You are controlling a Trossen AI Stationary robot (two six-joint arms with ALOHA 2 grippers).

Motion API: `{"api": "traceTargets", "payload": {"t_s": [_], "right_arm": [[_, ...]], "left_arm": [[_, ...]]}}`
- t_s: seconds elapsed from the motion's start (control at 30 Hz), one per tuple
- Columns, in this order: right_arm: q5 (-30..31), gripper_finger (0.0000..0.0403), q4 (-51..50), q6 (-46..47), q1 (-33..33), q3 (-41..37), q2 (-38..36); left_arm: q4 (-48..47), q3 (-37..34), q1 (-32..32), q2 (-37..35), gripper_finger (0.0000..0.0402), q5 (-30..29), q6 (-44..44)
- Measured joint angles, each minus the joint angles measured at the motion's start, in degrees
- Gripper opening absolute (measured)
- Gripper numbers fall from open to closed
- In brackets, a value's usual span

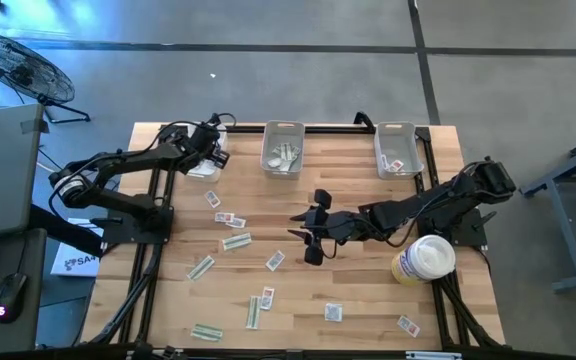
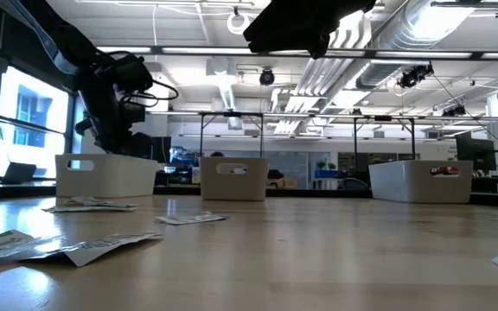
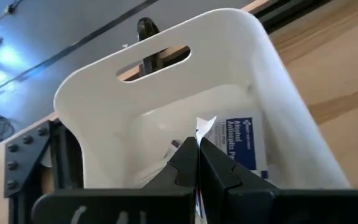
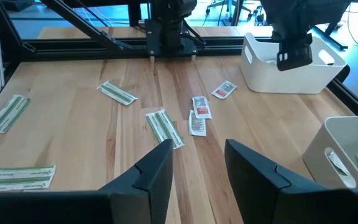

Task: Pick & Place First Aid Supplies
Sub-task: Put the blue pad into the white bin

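Packets of first aid supplies (image 1: 236, 241) lie scattered flat on the wooden table (image 1: 368, 300), most of them on the left arm's side of the middle bin (image 1: 283, 148): pale green strips (image 4: 163, 127) and small white squares with red marks (image 4: 199, 107). A few more lie inside that middle bin and inside the right bin (image 1: 399, 148). One white packet (image 3: 205, 126) is pinched between the closed fingers of the left gripper (image 1: 214, 150), which hangs over the left bin (image 3: 166, 93), well to the left of the middle bin; a blue-printed packet (image 3: 244, 140) already lies in that bin. The right gripper (image 1: 313, 236) hovers above the table in front of the middle bin, its fingers (image 4: 157, 171) spread apart and holding nothing. A white-and-yellow round tub (image 1: 424, 260) stands on the table farther from the middle bin, beside the right arm.
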Motion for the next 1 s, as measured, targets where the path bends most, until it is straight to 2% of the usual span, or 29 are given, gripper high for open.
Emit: {"api": "traceTargets", "payload": {"t_s": [0.27, 0.5, 0.63, 0.73, 0.9, 1.0], "right_arm": [[0.0, 0.014, 0.0, 0.0, 0.0, 0.0, 0.0], [0.0, 0.014, 0.0, 0.0, 0.0, 0.0, 0.0], [0.0, 0.014, 0.0, 0.0, 0.0, 0.0, 0.0], [0.0, 0.014, 0.0, 0.0, 0.0, 0.0, 0.0], [0.0, 0.014, 0.0, 0.0, 0.0, 0.0, 0.0], [0.0, 0.014, 0.0, 0.0, 0.0, 0.0, 0.0]], "left_arm": [[-0.1, -0.3, 0.0, 0.0, 0.0, -4.4, -3.4], [0.1, -1.6, 0.0, 0.0, 0.0, 2.4, -5.0], [0.2, -1.9, 0.0, 0.3, 0.0006, 0.4, -4.9], [0.6, -1.9, 0.0, 0.3, 0.0025, -0.6, -4.0], [4.6, -1.7, 0.0, 0.3, 0.0082, 3.5, -0.2], [3.7, 0.3, 0.0, 0.3, 0.0118, 3.7, 1.3]]}}
